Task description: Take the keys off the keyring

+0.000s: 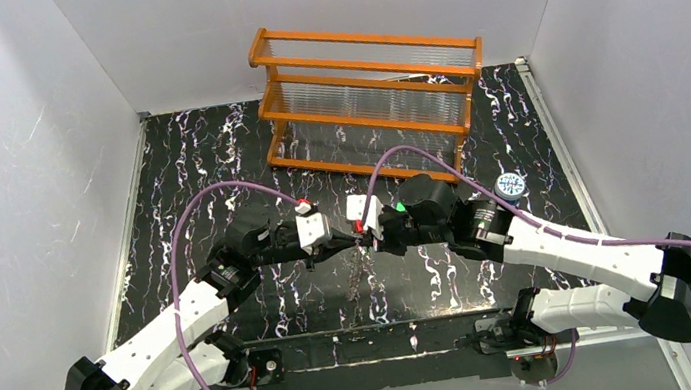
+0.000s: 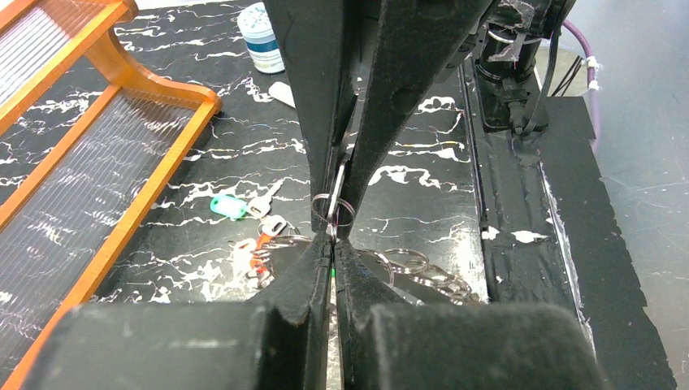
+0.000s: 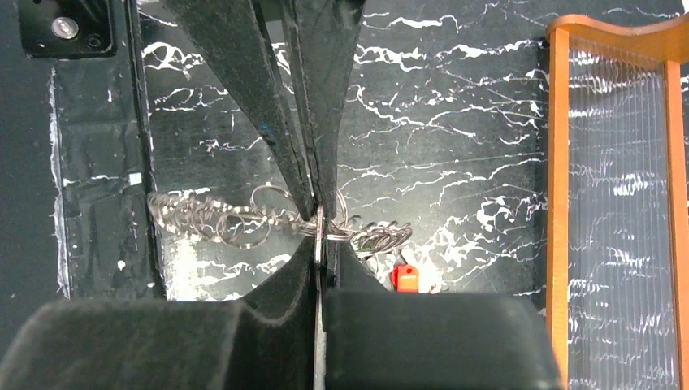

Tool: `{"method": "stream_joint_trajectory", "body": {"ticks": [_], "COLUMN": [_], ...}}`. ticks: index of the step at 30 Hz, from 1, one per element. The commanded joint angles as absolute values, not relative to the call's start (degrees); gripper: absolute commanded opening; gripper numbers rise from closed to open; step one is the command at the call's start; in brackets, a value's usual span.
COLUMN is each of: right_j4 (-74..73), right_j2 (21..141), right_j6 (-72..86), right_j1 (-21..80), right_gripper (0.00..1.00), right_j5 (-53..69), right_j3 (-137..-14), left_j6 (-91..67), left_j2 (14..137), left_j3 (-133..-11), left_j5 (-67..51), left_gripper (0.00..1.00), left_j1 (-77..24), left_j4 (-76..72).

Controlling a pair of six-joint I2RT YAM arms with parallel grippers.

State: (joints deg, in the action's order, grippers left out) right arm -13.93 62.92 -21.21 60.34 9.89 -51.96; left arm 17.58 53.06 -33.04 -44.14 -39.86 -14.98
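My two grippers sit tip to tip at the centre of the top view. The left gripper (image 2: 331, 258) and right gripper (image 3: 319, 240) are both pinched tight on the keyring (image 2: 335, 210). The keys (image 2: 230, 207), green and red, show beyond it.

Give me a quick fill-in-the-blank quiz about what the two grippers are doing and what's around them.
The left gripper and right gripper are both ____ on the keyring.
The rack beyond them is ____ in colour.
Besides the red keys, one key has a ____ head.
Missing words: shut, orange, green.
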Motion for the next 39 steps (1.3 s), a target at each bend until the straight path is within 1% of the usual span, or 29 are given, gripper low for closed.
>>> {"method": "stream_joint_trajectory", "body": {"ticks": [1, 8, 15, 21, 27, 35, 39], "right_j4": [-14.9, -19.2, -18.4, -17.9, -20.1, -22.7, -21.7], "right_j2": [61.0, 60.0, 59.7, 60.3, 60.7, 65.3, 65.9], "right_j6": [-20.9, -19.1, -16.7, -16.5, -18.5, -18.2, -17.7], "right_j1": [60.1, 59.5, 59.4, 59.2, 59.3, 59.3, 59.3], "right_gripper": [0.01, 0.01, 0.01, 0.01, 0.01, 0.01, 0.01], "right_j5": [7.5, 4.4, 4.4, 4.1, 5.6, 10.5, 11.7], "right_j3": [-54.2, -53.4, -50.9, -50.7, -53.8, -54.7, -54.4], "left_j6": [19.6, 18.5, 13.5, 12.2, 13.7, 16.2, 21.3], "left_j2": [52.4, 51.9, 51.9, 52.1, 51.8, 49.8, 48.7], "left_j3": [-32.6, -32.4, -31.2, -30.8, -31.1, -30.5, -30.4], "left_j5": [-43.7, -44.2, -45.6, -45.9, -46.5, -49.7, -47.2], "left_gripper": [0.00, 0.00, 0.00, 0.00, 0.00, 0.00, 0.00], "left_j1": [-39.8, -39.8, -39.8, -39.8, -39.8, -40.2, -40.5], "left_j4": [-13.2, -13.8, -19.6, -20.8, -19.1, -18.5, -15.2]}}
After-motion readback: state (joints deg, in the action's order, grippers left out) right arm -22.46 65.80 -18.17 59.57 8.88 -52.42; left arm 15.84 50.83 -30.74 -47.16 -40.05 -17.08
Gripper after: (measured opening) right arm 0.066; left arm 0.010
